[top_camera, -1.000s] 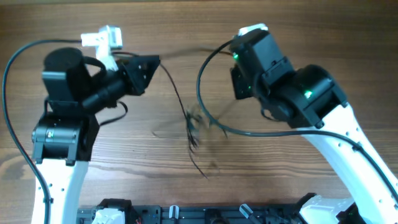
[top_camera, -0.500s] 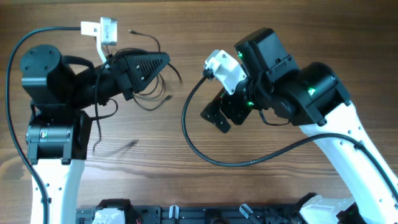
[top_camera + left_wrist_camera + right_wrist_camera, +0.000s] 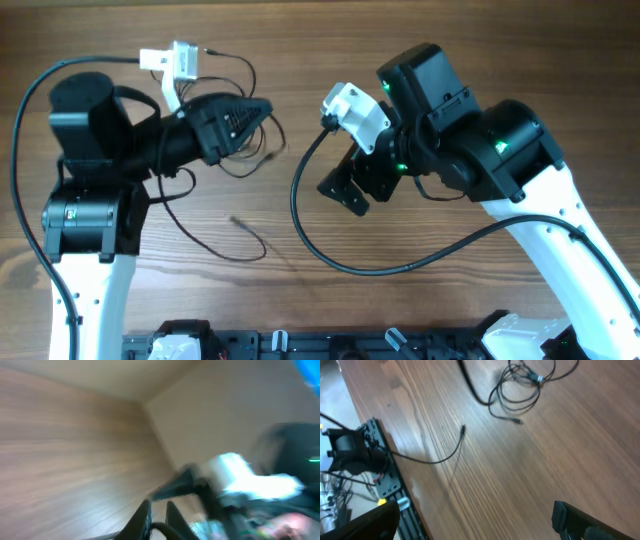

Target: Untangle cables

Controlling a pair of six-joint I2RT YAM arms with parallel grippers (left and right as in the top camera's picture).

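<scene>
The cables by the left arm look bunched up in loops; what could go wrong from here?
1. The cables bunch in loops at the shut left jaws; a pull there may tighten the tangle rather than free it.
2. One loose cord trails across the table; a passing arm could snag it.
3. The right jaws stand open and empty, so nothing steadies the far end.

Wooden table (image 3: 300,40), thin black cables (image 3: 535,379) atop.

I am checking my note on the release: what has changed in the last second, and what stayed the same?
The right claw opened and let go of the cables. Earlier stretched between both claws, they gathered at the left claw, which stayed shut on them.
</scene>
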